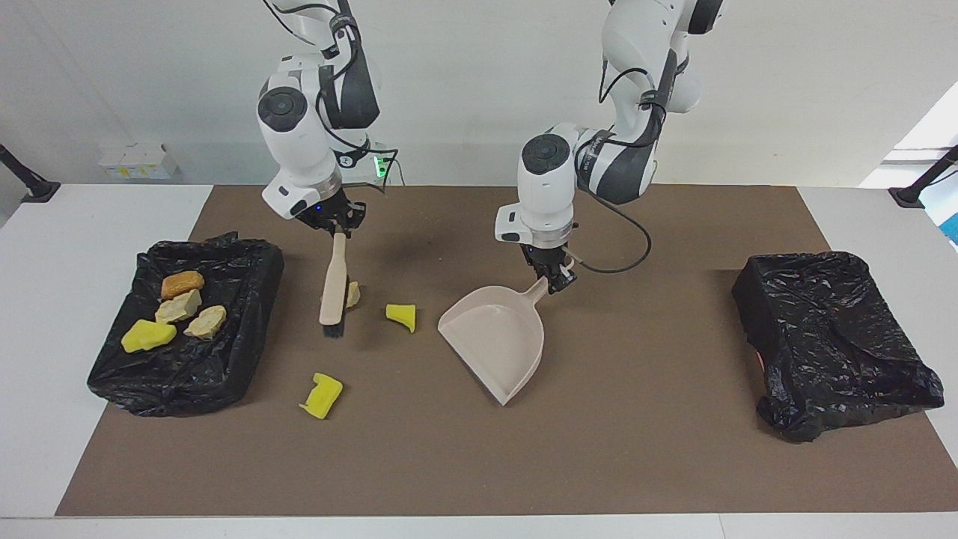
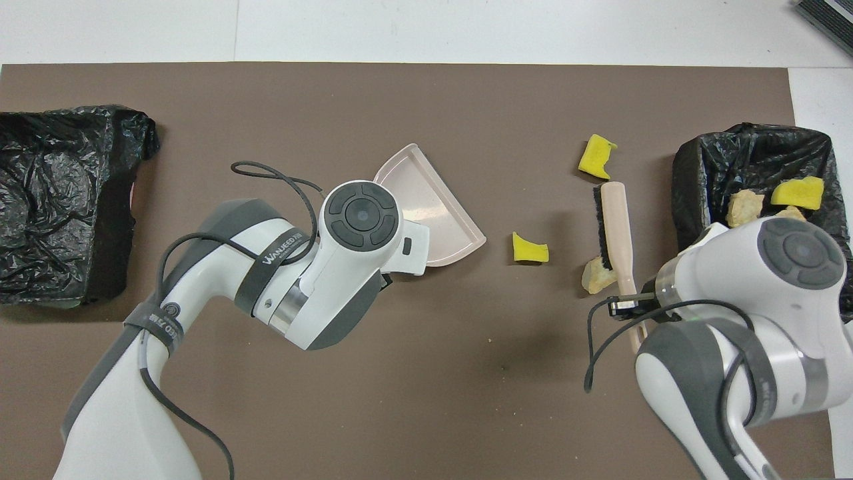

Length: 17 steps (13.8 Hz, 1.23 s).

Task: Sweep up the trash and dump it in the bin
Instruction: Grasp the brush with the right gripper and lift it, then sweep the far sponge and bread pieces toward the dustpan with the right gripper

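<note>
**sweepwatch:** Trying to gauge progress. Starting at the right arm's end of the desk (image 1: 75,224): counting four pieces of the trash (image 1: 178,305) lying in the black-lined bin (image 1: 247,258). One orange-brown, two tan, one yellow. Guessing a bit over halfway?

**panhandler:** Yep, reading four of seven as binned. Moving along: spotting the right end effector (image 1: 334,223) clamped shut on the handle of the brush (image 1: 333,288), bristles held above the mat (image 1: 673,449), passing over a tan lump (image 1: 352,293). Then seeing a yellow chunk (image 1: 401,316) between brush and dustpan, plus a second yellow chunk (image 1: 322,394) farther from the robots. So three to sweep up.

**sweepwatch:** And the pan?

**panhandler:** Finding the dustpan (image 1: 494,340) mid-desk, empty, tilted, mouth turned toward the loose bits. Gripped at the handle by the left end effector (image 1: 557,281), closed narrow around it. Last, at the left arm's end, just a second black-bagged bin (image 1: 831,337), no scraps showing in it. Judging what's left: brush three pieces into the pan, carry, dump.
</note>
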Each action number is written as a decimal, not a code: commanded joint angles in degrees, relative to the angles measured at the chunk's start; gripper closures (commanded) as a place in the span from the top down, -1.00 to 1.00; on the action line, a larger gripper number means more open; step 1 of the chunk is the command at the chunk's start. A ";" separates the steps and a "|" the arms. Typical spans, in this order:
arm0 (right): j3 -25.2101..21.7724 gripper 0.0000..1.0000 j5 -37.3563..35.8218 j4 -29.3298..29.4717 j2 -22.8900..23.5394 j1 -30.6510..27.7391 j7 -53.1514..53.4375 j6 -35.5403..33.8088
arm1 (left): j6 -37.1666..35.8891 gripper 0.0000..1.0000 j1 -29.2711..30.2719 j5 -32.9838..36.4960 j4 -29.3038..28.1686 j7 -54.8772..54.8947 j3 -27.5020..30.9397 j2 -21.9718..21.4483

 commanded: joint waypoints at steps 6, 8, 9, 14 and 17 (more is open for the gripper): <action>0.69 -1.00 -17.32 14.53 15.27 -2.78 -1.62 3.49 | -0.25 -0.98 -0.17 0.17 -4.01 12.22 -0.24 -3.08; 0.78 -1.00 -21.53 18.83 19.48 -2.78 -1.62 3.50 | -0.34 -1.00 -0.26 0.17 -4.71 13.28 -0.24 -3.44; 0.78 -1.00 -22.68 19.90 21.24 -2.78 -1.62 3.58 | -0.17 -1.00 -0.26 0.17 -5.24 13.37 -0.32 -3.61; 0.96 -1.00 -27.00 21.58 27.23 -2.08 -1.53 7.62 | 0.36 -1.00 -0.43 0.17 -7.53 16.54 -0.24 -4.93; 1.31 -1.00 -25.16 21.49 27.23 0.72 -1.09 7.71 | 1.68 -1.00 -0.43 0.17 -8.58 16.54 -0.15 -5.46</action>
